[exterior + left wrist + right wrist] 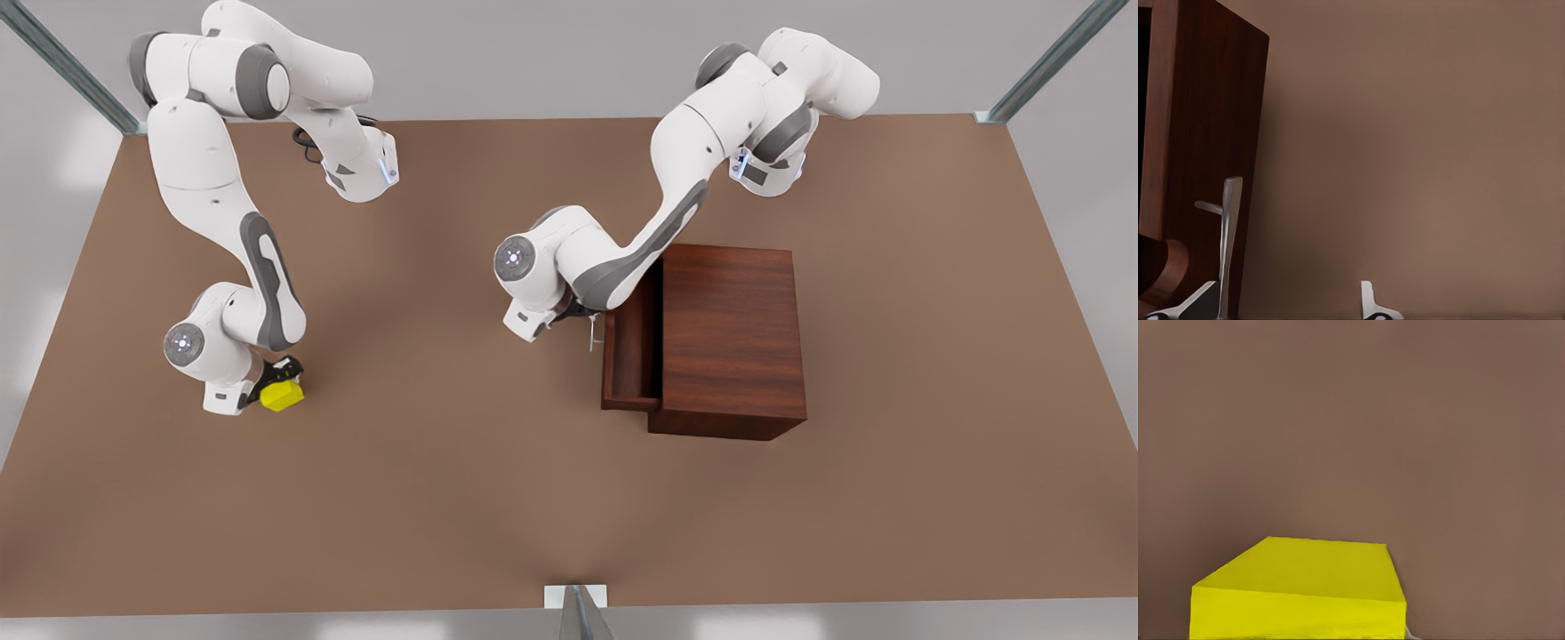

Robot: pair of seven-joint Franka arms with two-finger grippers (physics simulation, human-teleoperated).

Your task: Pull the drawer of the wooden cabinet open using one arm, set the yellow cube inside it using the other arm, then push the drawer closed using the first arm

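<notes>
From the front view, the wooden cabinet (729, 342) sits right of centre with its drawer (631, 356) slid part-way out toward the frame's left, and the left gripper (582, 324) is at the drawer's front by the silver handle (592, 333). Far over in the lower left, the right gripper (277, 378) is down on the yellow cube (283, 395), so the cube lies well apart from the open drawer, with bare table (444, 444) between them. In the left wrist view the handle (1228, 240) stands just beside one fingertip (1201, 300); the other fingertip (1368, 300) is well off, so those jaws stand apart, not clamped on the bar. In the right wrist view the cube (1298, 593) sits close under the camera at the lower left; I can't tell whether the jaws have closed on it. The carry must run rightward to the drawer.
</notes>
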